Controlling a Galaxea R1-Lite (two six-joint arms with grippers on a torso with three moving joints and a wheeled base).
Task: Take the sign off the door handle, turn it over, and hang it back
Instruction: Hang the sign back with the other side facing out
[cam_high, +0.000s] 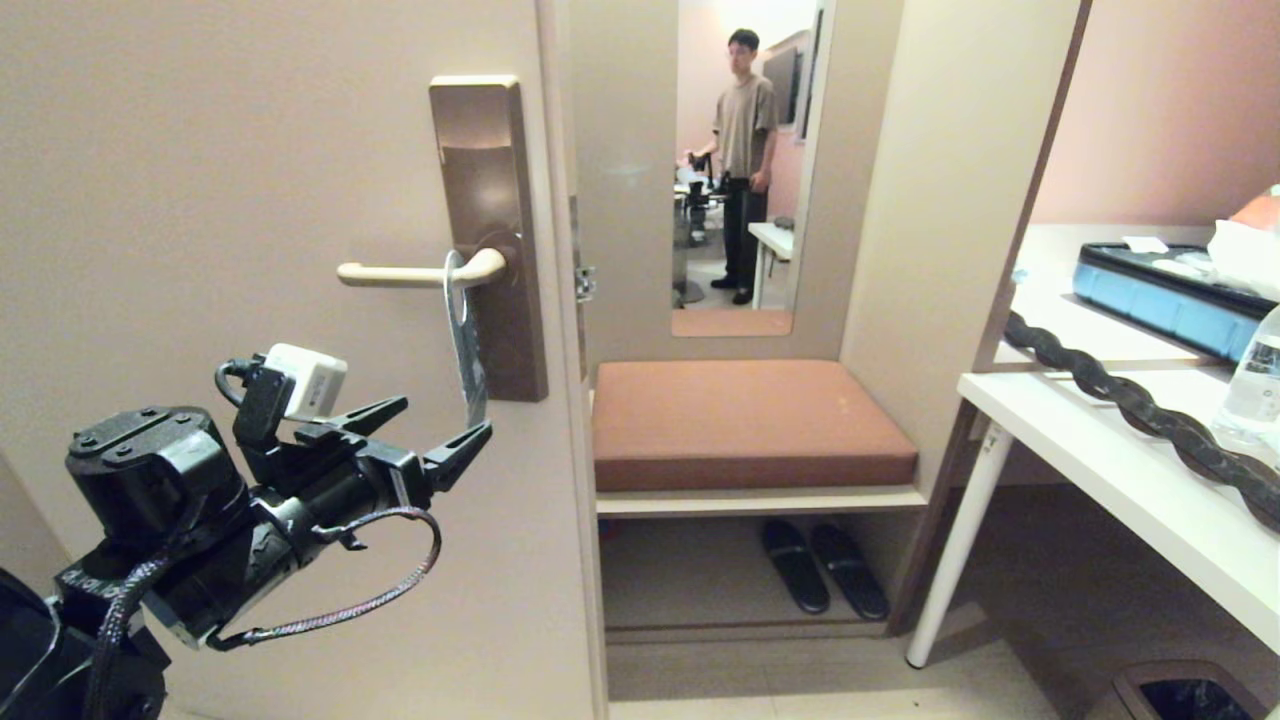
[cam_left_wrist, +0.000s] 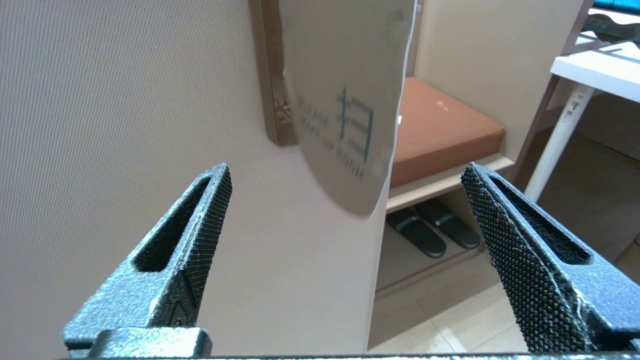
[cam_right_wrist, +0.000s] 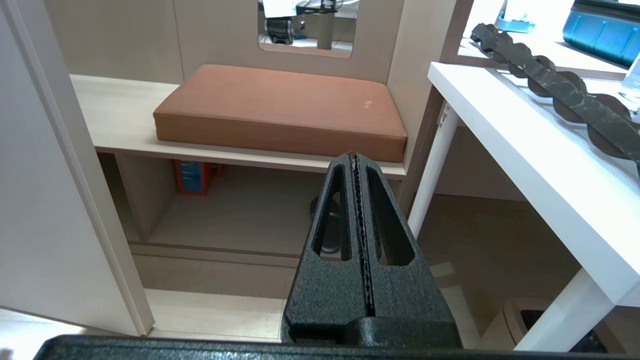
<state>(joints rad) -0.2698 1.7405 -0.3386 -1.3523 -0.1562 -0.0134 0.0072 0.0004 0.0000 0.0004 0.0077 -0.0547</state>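
The sign (cam_high: 465, 340) hangs by its hole on the cream-gold door handle (cam_high: 400, 273), close to the bronze lock plate (cam_high: 490, 200), and shows nearly edge-on in the head view. In the left wrist view the sign (cam_left_wrist: 345, 125) turns a pale face with a grey-blue character towards me, in front of the lock plate (cam_left_wrist: 272, 100). My left gripper (cam_high: 447, 415) is open just below the sign's lower end and holds nothing; the sign's rounded bottom sits beyond the wide gap of the left gripper (cam_left_wrist: 346, 170). My right gripper (cam_right_wrist: 355, 156) is shut and empty, low by the bench.
The door's free edge (cam_high: 575, 450) runs right of the lock plate. Beyond it are a brown bench cushion (cam_high: 745, 420), black slippers (cam_high: 825, 565) beneath it, and a mirror showing a person (cam_high: 745, 160). A white table (cam_high: 1120, 470) stands right, with a bin (cam_high: 1185, 695) by it.
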